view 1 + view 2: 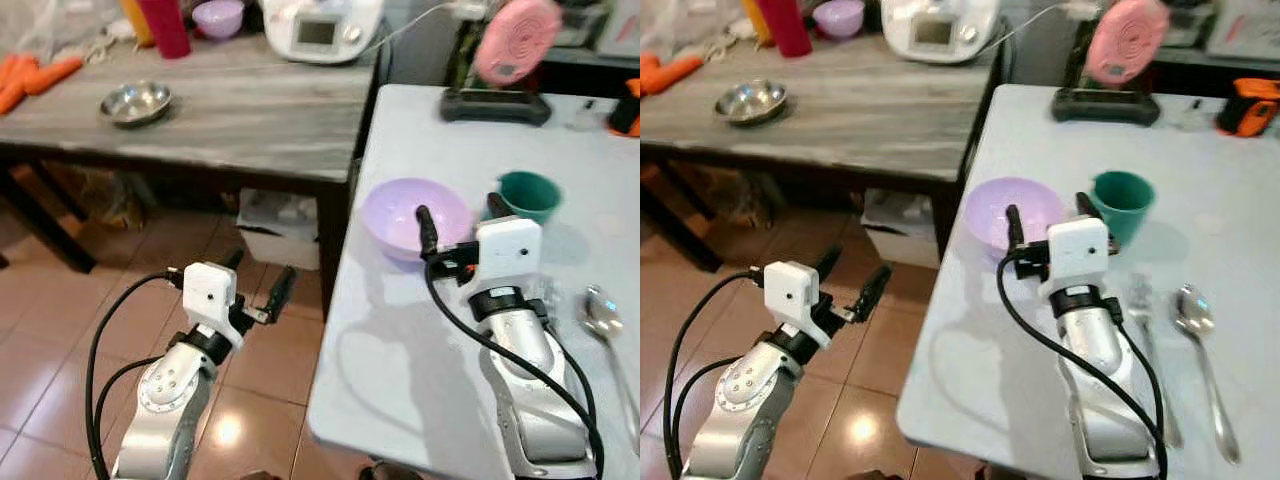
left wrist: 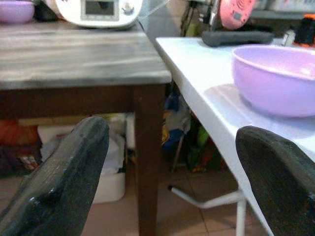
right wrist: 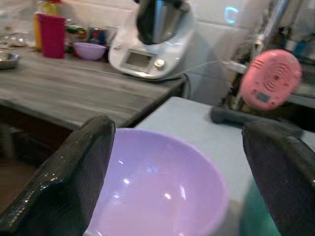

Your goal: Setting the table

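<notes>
- Lilac bowl point(image 1: 414, 217) on white tabletop point(image 1: 430, 350), near its left edge, touching or just beside green cup point(image 1: 529, 194).
- Right end effector point(image 1: 462, 214) released, fingers spread, hovering at bowl's near rim; bowl straight ahead and slightly left of it, cup slightly right.
- Left end effector point(image 1: 258, 278) released too, hanging over floor, off the tabletop's edge.
- Likely nearer arm for bowl: right.
- Spoon point(image 1: 604, 318) lying lengthwise just beside right forearm.
</notes>
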Available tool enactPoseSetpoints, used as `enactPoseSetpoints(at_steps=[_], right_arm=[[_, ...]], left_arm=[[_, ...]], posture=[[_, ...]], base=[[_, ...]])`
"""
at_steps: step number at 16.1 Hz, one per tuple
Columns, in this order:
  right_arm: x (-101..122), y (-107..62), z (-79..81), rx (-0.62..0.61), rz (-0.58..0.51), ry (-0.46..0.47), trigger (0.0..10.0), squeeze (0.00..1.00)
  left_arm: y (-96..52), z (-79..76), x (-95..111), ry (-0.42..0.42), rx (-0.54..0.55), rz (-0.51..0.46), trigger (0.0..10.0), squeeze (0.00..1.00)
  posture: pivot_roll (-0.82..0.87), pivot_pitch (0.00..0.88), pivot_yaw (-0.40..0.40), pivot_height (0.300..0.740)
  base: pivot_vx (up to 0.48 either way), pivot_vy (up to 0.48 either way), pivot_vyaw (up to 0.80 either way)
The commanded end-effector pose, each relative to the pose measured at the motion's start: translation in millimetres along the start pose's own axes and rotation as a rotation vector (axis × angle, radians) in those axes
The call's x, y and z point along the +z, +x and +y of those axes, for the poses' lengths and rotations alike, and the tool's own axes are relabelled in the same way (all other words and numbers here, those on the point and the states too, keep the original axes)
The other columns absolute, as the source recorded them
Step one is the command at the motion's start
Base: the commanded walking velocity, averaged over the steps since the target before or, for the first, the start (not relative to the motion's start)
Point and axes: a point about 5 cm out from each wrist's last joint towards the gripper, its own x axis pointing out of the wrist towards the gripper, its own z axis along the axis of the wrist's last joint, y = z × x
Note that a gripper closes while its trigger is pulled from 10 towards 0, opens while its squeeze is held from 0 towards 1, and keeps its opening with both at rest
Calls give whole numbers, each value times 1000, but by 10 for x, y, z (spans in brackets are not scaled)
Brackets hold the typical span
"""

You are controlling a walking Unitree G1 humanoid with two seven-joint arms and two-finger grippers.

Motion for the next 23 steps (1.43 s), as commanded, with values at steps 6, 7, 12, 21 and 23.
enactPoseSetpoints(at_steps=[6,7,12,21,23], right_arm=[[40,71,-48,82,16,-75,10000,0],[48,85,-45,119,19,-93,10000,0],[-70,94,-18,327,142,-272,10000,0],[-312,194,-201,553,273,-465,6000,0],[-349,232,-251,596,272,-520,0,0]], left_arm=[[-68,-133,5,37,-213,18,10000,0],[-68,-138,7,40,-222,18,10000,0],[-72,-183,-9,22,-245,12,10000,0],[-51,-203,-11,19,-274,19,10000,0],[-54,-207,1,35,-282,13,10000,0]], posture=[[-163,167,41,740],[-165,168,41,740],[-171,171,37,740],[-165,185,34,740],[-160,184,34,740]], base=[[0,0,0],[0,0,0],[0,0,0],[0,0,0],[0,0,0]])
